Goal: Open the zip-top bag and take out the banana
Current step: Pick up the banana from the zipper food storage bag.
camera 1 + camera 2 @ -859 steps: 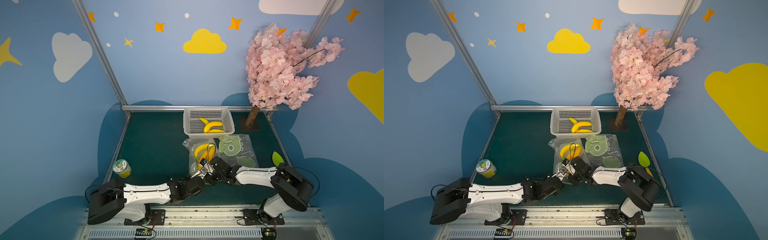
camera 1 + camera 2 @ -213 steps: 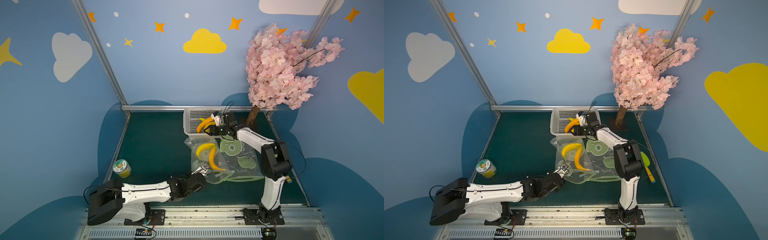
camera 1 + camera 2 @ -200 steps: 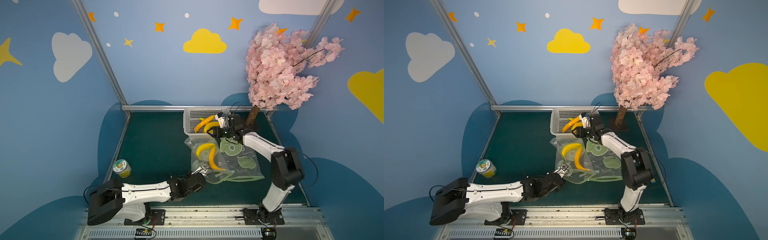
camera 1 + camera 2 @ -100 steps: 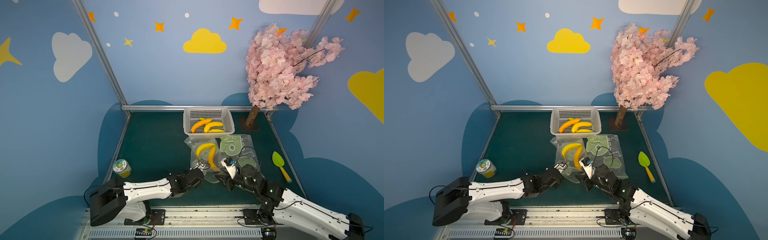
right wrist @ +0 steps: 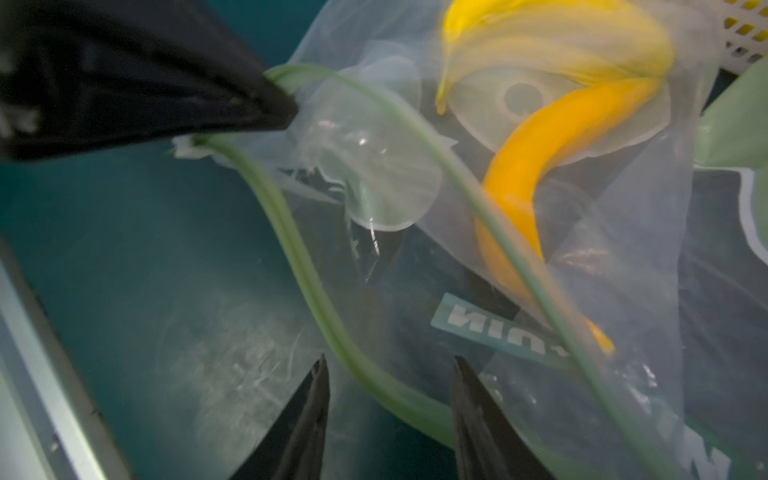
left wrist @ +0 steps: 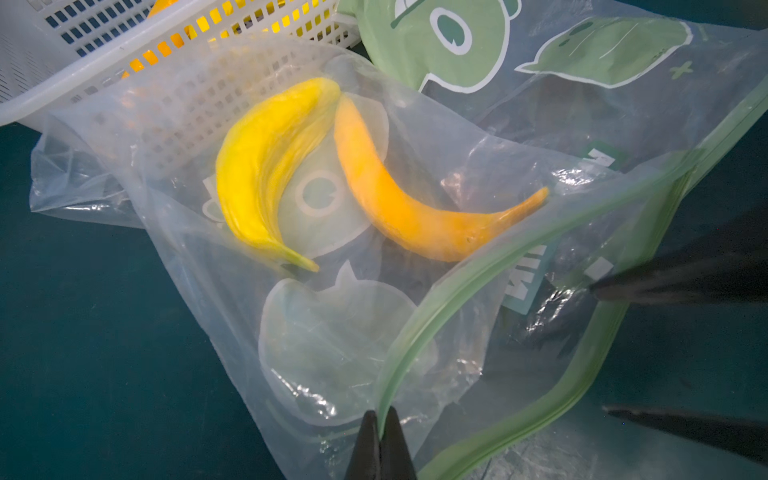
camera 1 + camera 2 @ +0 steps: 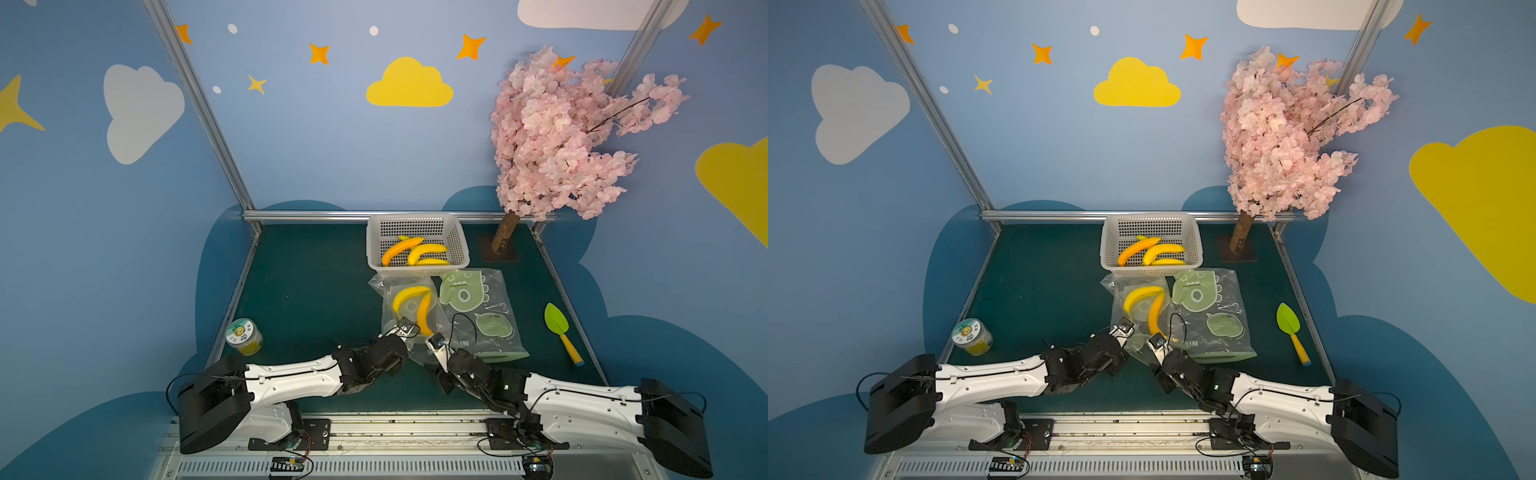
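Inside bag (image 6: pixel 316 340): 2 bananas (image 6: pixel 266 166); basket (image 7: pixel 417 226) holds 3, maybe 4. L pincer (image 6: pixel 379 419) clamps bag rim; R pincer (image 5: pixel 389 358) apart.

A label (image 7: pixel 1190 343) on the green-printed bag (image 7: pixel 1208 299) reads, perhaps, "AIN"; jar (image 7: pixel 973 336) lettering too small.

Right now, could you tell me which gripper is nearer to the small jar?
Left. The left gripper, shut on the rim of the bag, is off to the right of the jar. The right gripper, open at the bag's mouth, is beyond it, farther from the jar.
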Controlling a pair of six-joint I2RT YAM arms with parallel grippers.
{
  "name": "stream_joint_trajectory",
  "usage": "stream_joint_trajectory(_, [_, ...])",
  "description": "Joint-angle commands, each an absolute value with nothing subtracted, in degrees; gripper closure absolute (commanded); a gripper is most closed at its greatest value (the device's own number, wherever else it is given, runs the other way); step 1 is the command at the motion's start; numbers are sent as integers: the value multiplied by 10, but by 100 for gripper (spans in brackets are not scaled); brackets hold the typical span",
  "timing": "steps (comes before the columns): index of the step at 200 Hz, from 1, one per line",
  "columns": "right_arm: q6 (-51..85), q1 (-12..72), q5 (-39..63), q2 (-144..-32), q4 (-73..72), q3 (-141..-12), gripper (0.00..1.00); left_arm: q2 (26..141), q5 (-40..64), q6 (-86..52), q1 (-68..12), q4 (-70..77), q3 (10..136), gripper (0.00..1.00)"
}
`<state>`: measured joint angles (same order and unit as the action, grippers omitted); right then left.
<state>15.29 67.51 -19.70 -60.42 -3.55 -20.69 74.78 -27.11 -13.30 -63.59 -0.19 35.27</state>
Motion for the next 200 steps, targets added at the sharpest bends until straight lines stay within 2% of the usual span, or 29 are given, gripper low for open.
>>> stream_joint_trajectory(1, [153, 669, -218, -638, -77, -245, 54, 735, -262, -136, -633, -5, 364, 97])
stream_joint_trajectory(53, [137, 660, -197, -707, -96, -267, 59, 723, -261, -144, -633, 1, 360, 97])
stream_joint_trajectory(77, [138, 651, -187, -711, -100, -264, 63, 715, -259, -142, -633, 2, 369, 97])
stream_joint_trajectory(97, [136, 644, -188, -712, -101, -261, 63, 712, -253, -143, -633, 8, 374, 97])
stream_joint_trajectory(142, [89, 584, -169, -739, -118, -279, 57, 704, -230, -152, -633, 27, 352, 97])
stream_joint_trajectory(176, [44, 549, -151, -766, -96, -313, 43, 693, -227, -152, -633, 30, 343, 97])
stream_joint_trajectory(200, [20, 550, -149, -774, -87, -328, 40, 695, -221, -153, -634, 30, 343, 97])
